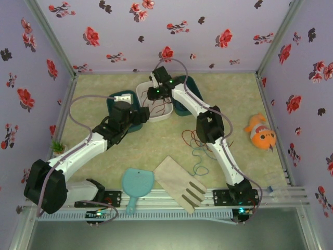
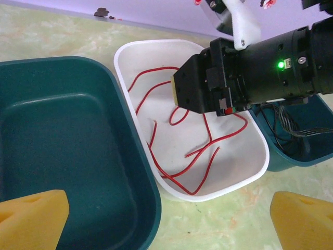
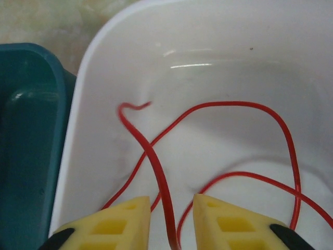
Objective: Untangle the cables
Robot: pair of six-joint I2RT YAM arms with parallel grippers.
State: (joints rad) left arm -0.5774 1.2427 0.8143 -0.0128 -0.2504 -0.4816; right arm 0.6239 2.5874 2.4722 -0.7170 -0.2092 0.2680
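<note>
I see a pale marbled desk [image 1: 234, 99] and flowered lilac walls [image 1: 208, 47]; left gripper [image 2: 167, 208] gapes, right gripper [image 3: 171, 208] sits parted around the red cable [image 3: 234, 104].

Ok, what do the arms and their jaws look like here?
The left arm and right arm have white links and black joints. A grey-lilac cable loops along each. The jaws are yellow wedges with hollow cells. A small green light glows on the right wrist.

The white tub [image 2: 151, 52] was seen as glossy, smooth plastic, as were the teal bins [image 2: 62, 73]. The red cable [image 3: 157, 172] was smoothly sheathed, slightly shiny. The yellow pads [image 3: 112, 224] were seen as matt and foam-like.
</note>
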